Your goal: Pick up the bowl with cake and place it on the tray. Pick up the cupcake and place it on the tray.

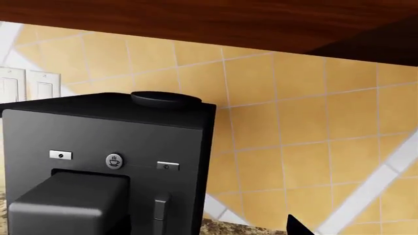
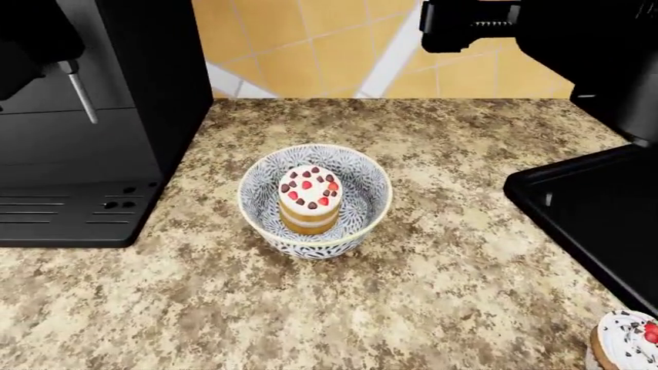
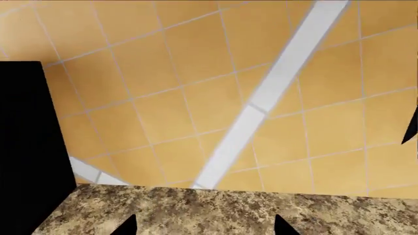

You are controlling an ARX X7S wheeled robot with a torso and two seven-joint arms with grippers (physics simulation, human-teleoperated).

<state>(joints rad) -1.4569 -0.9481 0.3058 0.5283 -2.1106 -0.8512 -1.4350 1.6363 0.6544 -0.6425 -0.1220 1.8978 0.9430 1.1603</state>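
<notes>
Head view: the blue-patterned bowl [image 2: 314, 202] sits on the speckled granite counter [image 2: 432, 293] with the berry-topped cake [image 2: 310, 198] upright inside it, just right of the black coffee machine [image 2: 92, 116]. The black tray [image 2: 591, 212] lies well to its right, and the cupcake [image 2: 625, 343] stands near the tray's front corner. Neither gripper touches anything; I cannot tell how the left one's jaws stand, while the right wrist view shows two dark fingertips [image 3: 127, 226] spread apart over the counter, facing the orange tiled wall [image 3: 196, 98].
</notes>
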